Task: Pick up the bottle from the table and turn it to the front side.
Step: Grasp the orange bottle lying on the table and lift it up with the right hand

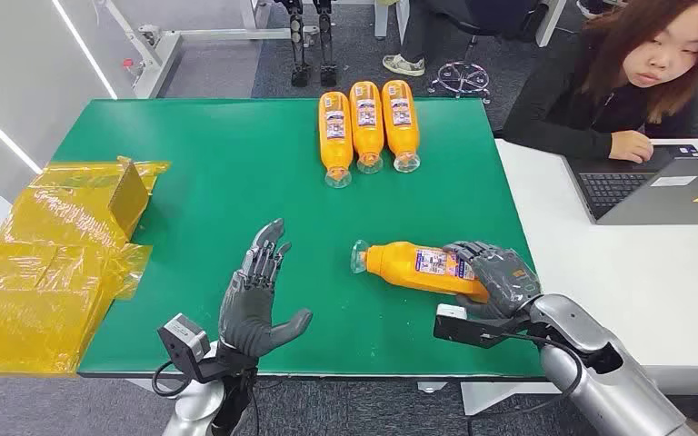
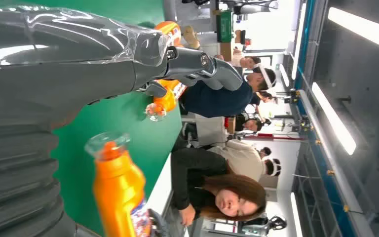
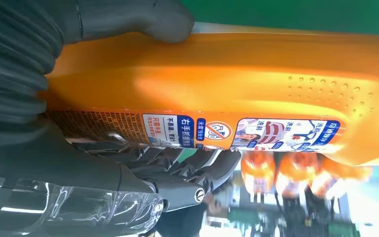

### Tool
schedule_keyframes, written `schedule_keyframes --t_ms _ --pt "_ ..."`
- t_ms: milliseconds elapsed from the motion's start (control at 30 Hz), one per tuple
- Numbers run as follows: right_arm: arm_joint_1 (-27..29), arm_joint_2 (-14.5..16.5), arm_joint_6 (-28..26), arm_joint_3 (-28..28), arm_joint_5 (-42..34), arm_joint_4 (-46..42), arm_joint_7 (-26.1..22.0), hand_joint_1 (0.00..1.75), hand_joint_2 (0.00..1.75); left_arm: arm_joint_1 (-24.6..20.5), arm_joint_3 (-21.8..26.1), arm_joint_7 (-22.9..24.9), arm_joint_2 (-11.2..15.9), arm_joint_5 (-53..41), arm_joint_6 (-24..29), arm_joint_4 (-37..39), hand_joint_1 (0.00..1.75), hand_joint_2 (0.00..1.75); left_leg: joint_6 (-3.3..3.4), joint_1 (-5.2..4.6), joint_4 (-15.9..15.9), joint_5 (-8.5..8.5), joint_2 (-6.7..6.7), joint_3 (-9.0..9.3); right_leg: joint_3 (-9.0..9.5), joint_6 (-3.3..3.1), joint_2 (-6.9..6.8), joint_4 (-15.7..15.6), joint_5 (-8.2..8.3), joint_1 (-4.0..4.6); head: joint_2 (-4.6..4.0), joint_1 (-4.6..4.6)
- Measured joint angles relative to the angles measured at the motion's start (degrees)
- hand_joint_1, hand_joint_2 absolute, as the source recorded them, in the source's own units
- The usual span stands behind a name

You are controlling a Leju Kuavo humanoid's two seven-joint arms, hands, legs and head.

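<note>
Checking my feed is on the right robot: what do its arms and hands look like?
Both arms are silver metal. The left hand and right hand are dark grey with many jointed fingers and thick grey thumbs. A small boxy grey camera sits at each wrist, with black cables looping beside it. The wrist views show a grey ribbed cover and glossy clear film over the hand's back.
</note>
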Motion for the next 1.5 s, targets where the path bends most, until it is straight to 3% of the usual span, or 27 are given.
schedule_keyframes --t_ms 400,700,933,1100,1300,1500 --pt "10.0 3.0 -8.1 -5.0 6.6 -9.9 -1.2 1.75 1.75 1.4 0.1 0.5 0.3 -0.3 1.0 -1.3 0.00 1.75 0.04 -0.01 0.0 -0.02 -0.09 -0.06 -0.01 0.03 -0.10 0.0 -0.05 -0.01 0.00 0.01" --pt "12.9 7.0 -16.8 -6.1 11.2 -13.1 -3.0 1.75 1.75 1.8 0.1 0.3 0.5 -0.2 2.2 -1.3 0.00 1.75 0.03 0.00 0.0 -0.02 -0.08 -0.04 -0.02 0.03 -0.09 0.0 -0.05 0.00 -0.01 0.00" --pt "14.5 10.3 -19.4 -5.8 13.0 -14.9 -2.4 1.75 1.75 1.8 0.1 0.1 0.5 0.2 2.0 -1.6 0.00 1.75 0.03 0.00 0.0 -0.02 -0.07 -0.04 -0.02 0.02 -0.09 0.0 -0.06 0.00 -0.01 0.01" --pt "15.7 13.5 -21.3 -5.1 15.2 -16.5 -2.5 1.75 1.75 1.7 0.1 0.5 0.3 3.0 -0.6 -1.7 0.00 1.75 0.03 0.00 0.0 -0.02 -0.05 -0.04 -0.03 0.02 -0.06 0.0 -0.06 0.00 0.00 0.00" --pt "16.7 18.2 -22.7 -3.7 16.8 -18.2 -2.7 1.75 1.75 1.7 0.1 3.1 -0.6 14.1 -9.7 -2.2 0.00 1.75 0.03 0.01 0.0 -0.02 -0.04 -0.03 -0.03 0.02 -0.06 0.0 -0.06 0.00 -0.01 0.00" --pt "18.4 21.2 -24.2 -2.5 16.1 -18.9 -4.4 1.75 1.75 1.2 0.1 4.7 -1.0 18.1 -11.1 -2.7 0.00 1.75 0.03 0.01 0.0 -0.02 -0.05 -0.03 -0.03 0.02 -0.07 0.0 -0.06 0.00 0.00 0.00"
